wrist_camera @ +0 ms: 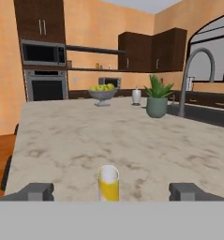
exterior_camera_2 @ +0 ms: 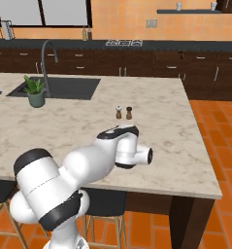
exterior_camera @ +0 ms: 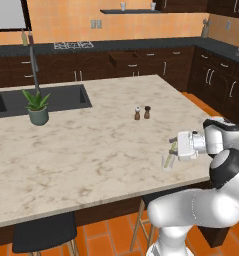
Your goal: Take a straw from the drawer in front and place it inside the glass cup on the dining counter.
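My hand [wrist_camera: 110,192] is released, fingers wide around the upper end of the straw inside the glass cup [wrist_camera: 108,182]; pulling back carelessly could tip it off the tabletop [exterior_camera: 91,145].

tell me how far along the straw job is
Looks nearly done: the straw stands in the cup on the dining counter. The gripper is open, its fingers apart on either side of the straw's upper part. What seems left is backing the hand away.

straw's lower part cut off below
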Controlling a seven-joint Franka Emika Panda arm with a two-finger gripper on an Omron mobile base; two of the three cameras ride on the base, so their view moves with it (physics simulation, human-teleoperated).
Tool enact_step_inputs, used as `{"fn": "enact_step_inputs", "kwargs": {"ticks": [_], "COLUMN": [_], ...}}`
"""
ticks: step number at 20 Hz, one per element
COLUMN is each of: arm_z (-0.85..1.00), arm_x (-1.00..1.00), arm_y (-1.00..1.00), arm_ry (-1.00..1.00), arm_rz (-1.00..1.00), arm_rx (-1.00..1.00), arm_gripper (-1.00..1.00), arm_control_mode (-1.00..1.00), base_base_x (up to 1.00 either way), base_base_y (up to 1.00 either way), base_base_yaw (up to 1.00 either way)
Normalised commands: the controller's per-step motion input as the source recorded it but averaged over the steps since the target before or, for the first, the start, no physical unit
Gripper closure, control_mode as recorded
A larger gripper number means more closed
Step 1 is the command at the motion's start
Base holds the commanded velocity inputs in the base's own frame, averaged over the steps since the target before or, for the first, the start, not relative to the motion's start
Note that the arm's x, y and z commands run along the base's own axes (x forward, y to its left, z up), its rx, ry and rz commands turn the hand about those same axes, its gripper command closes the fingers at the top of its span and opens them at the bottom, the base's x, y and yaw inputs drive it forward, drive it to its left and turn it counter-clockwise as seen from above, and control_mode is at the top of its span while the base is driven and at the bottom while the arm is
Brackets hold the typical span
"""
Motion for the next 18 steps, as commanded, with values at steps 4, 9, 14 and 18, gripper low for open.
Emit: {"fn": "enact_step_inputs", "kwargs": {"ticks": [4, 9, 14, 18], "arm_z": [0.52, 0.55, 0.38, 0.4], "arm_x": [-0.11, -0.19, -0.53, -0.51], "arm_y": [-0.01, -0.02, 0.03, 0.11], "arm_ry": [-0.01, -0.04, -0.03, -0.01], "arm_rz": [-0.08, -0.11, -0.1, -0.1], "arm_rx": [0.0, 0.0, 0.0, 0.0], "arm_gripper": [-1.0, -1.0, -1.0, -1.0], "arm_control_mode": [-1.0, -1.0, -1.0, -1.0], "base_base_x": [0.0, 0.0, 0.0, 0.0], "base_base_y": [0.0, 0.0, 0.0, 0.0], "base_base_yaw": [0.0, 0.0, 0.0, 0.0]}}
